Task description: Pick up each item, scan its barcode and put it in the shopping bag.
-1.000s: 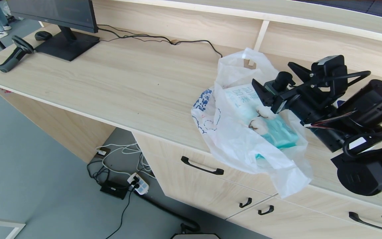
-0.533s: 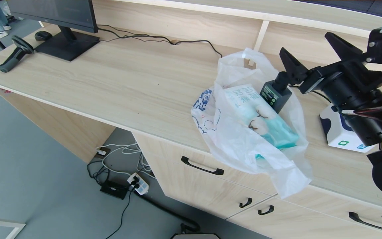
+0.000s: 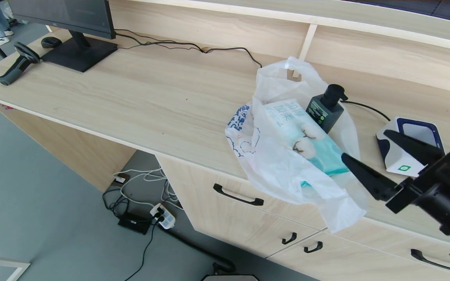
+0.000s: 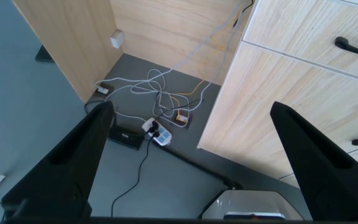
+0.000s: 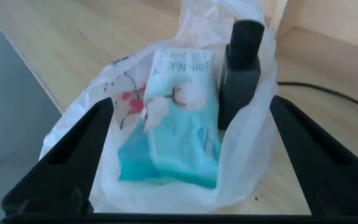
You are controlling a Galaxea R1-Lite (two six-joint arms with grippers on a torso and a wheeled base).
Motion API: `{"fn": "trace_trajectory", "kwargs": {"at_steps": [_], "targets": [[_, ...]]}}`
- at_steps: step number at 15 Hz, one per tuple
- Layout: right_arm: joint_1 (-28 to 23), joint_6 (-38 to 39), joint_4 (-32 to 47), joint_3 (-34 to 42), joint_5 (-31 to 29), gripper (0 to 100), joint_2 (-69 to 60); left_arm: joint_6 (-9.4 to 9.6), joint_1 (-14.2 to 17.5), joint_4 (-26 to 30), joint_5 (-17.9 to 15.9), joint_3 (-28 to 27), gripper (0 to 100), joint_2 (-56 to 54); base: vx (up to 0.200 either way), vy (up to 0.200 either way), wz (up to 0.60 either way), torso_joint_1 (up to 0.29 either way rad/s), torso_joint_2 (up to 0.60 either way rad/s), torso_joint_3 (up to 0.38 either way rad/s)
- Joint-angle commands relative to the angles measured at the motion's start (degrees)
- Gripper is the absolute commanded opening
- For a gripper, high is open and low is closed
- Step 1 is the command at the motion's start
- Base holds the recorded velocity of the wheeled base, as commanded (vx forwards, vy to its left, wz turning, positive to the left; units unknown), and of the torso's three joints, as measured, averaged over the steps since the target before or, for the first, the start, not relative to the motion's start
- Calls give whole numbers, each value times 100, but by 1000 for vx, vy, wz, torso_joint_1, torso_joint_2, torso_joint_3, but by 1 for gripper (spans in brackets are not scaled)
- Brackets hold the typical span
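1. Bench (image 3: 150, 101), one: pale wood, carrying items 2, 3 and 6 to 9; four black drawer handles (image 3: 238, 195) are showing on its front.
2. Monitor (image 3: 65, 15), one: black, standing on a flat black foot at the bench's far left corner.
3. Shopping bag (image 3: 283, 179), one: thin white plastic, lying open at the bench's front edge with its lower end hanging over the drawers. It is bearing blue print on one side, too crumpled to read.
4. Right claw (image 3: 365, 145), one: black, hanging above the front edge between the bag and item 7, its two fingers spread wide with nothing between them.
5. Left claw (image 4: 188, 109), one: black, hanging over the grey floor beside the drawer fronts, fingers spread wide and gripping nothing.
6. Tissue pack (image 3: 307, 144), one: teal and white, lying inside the bag, showing pale characters and a cotton-flower picture.
7. Desk scanner (image 3: 399, 158), one: white with a dark blue-framed window, sitting just beside the bag and carrying one small green sticker.
8. Pump bottle (image 3: 325, 110), one: dark, standing inside the bag against the pack's far end. Its label print is too small to read.
9. Handheld scanner (image 3: 16, 64), one: black, lying left of the monitor foot.
10. Power strip (image 3: 162, 215), one: white, lying on the floor among tangled cables.
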Motion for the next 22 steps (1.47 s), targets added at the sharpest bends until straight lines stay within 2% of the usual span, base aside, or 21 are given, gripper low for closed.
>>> {"fn": "trace_trajectory", "kwargs": {"at_steps": [1,4,5,7,11,12,16,17,18,22], "targets": [[164,106,281,1174,-10,100,-429,-1,-1,-9,1,0,100,9,0,0,0,0,0,0],[779,633,1864,1174,8,100,-1097,-1,-1,0,1,0,100,9,0,0,0,0,0,0],[920,607,2936,1174,8,100,-1572,-1,-1,-9,1,0,100,9,0,0,0,0,0,0],[937,440,4254,1174,8,100,-2301,-1,-1,0,1,0,100,9,0,0,0,0,0,0],[937,440,7409,1156,17,100,-4956,-1,-1,0,1,0,100,0,0,0,0,0,0,0],[928,449,7796,1068,25,100,-5263,-1,-1,-9,1,0,100,9,0,0,0,0,0,0],[840,475,7796,1051,-80,100,-4956,-1,-1,0,1,0,100,9,0,0,0,0,0,0],[-302,492,7708,1077,-317,100,-4464,-1,-1,0,1,0,100,9,0,0,0,0,0,0],[-1032,299,7717,1077,-326,100,-4376,-1,-1,0,1,0,100,9,0,0,0,0,0,0],[-2614,246,7743,1068,-335,100,-5659,-1,-1,0,1,0,100,9,0,0,0,0,0,0]]}}
